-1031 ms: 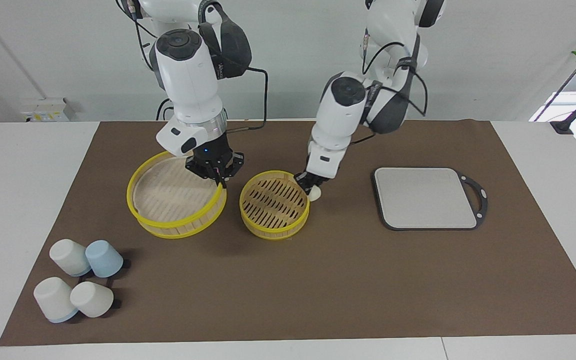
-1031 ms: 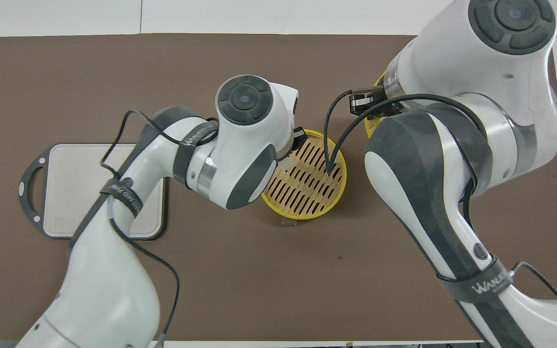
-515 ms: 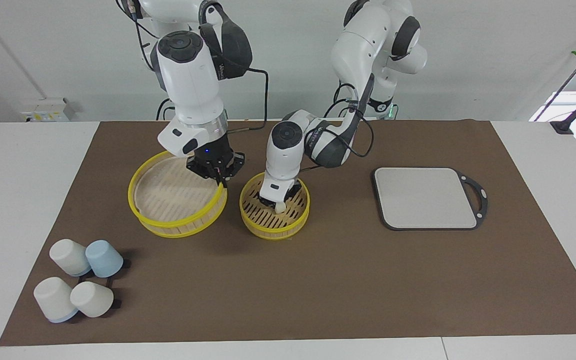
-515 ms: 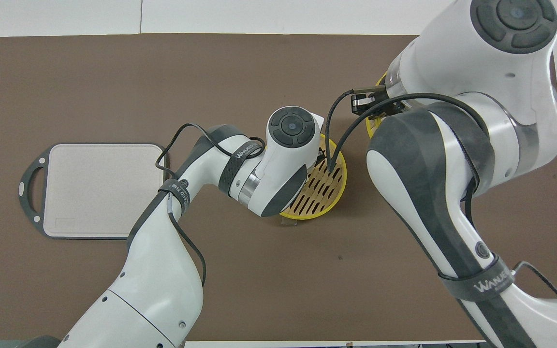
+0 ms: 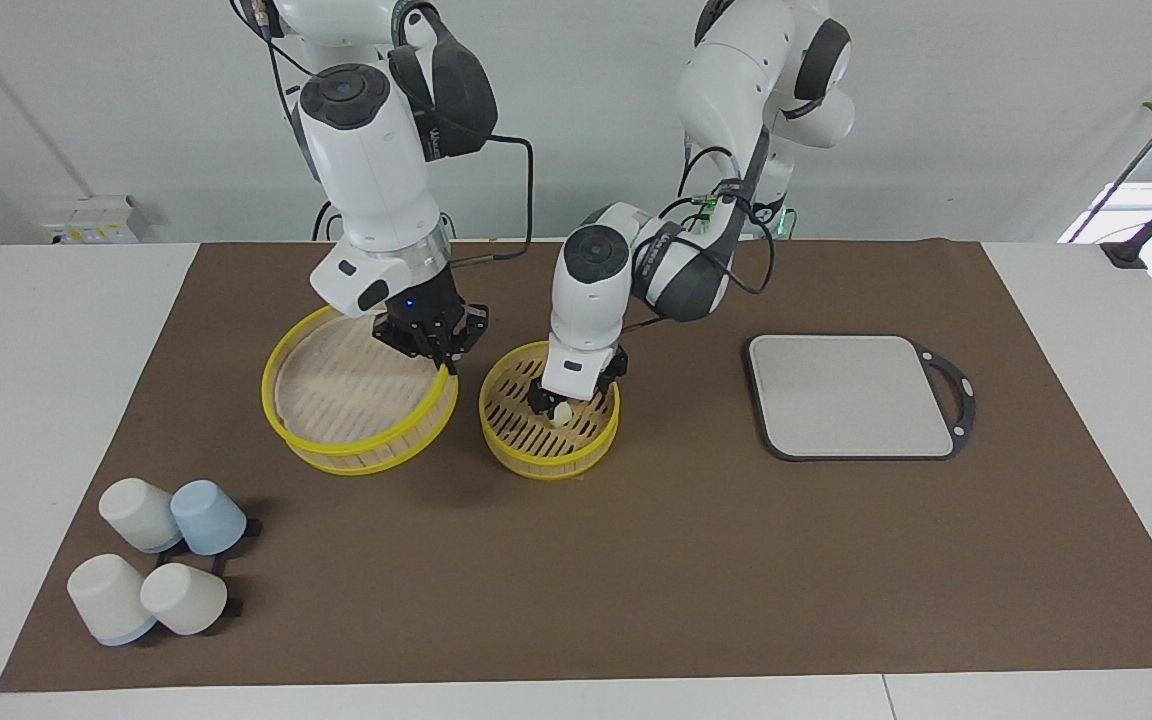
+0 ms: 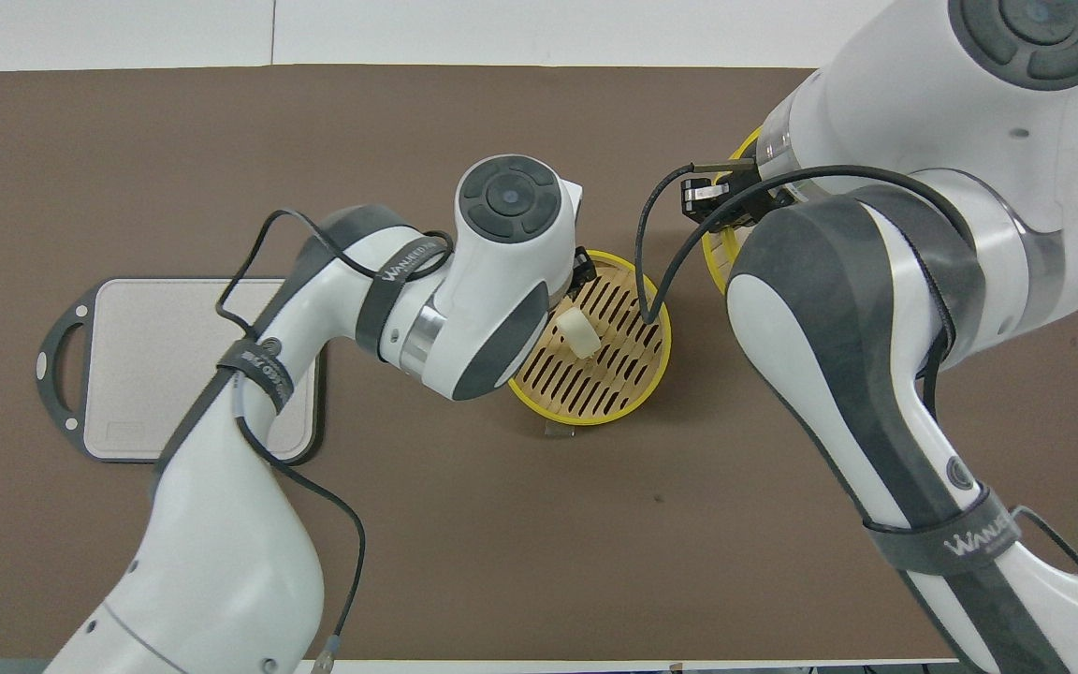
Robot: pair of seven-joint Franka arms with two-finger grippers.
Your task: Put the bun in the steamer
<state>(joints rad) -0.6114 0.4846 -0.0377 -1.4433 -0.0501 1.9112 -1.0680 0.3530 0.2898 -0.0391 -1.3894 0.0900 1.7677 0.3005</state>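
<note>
At the middle of the brown mat (image 5: 636, 560) we see the steamer (image 5: 513, 440), a round yellow-rimmed basket with a holed slatted floor. The bun (image 6: 578, 332) lies inside it, on the slats, toward the side nearer the left arm's end of the table. The left gripper (image 5: 562, 411) hangs directly over the bun with its jaws spread; in the facing view the bun sits low between the fingertips, and we cannot tell whether they touch it. We judge that the spread jaws mark the release, so the bun is already delivered and only the withdrawal of this arm is left.

The right gripper (image 5: 436, 350) is closed on the rim of the steamer's lid (image 5: 361, 400), which it holds tilted beside the basket, toward the right arm's end of the table. We read this hold as keeping the basket open for the placement and the lid ready for covering.

Beside the steamer, toward the left arm's end, lies the grey board (image 5: 851, 395), bare. At the mat's corner toward the right arm's end stand 4 upturned cups (image 5: 161, 570), well apart from the work.
</note>
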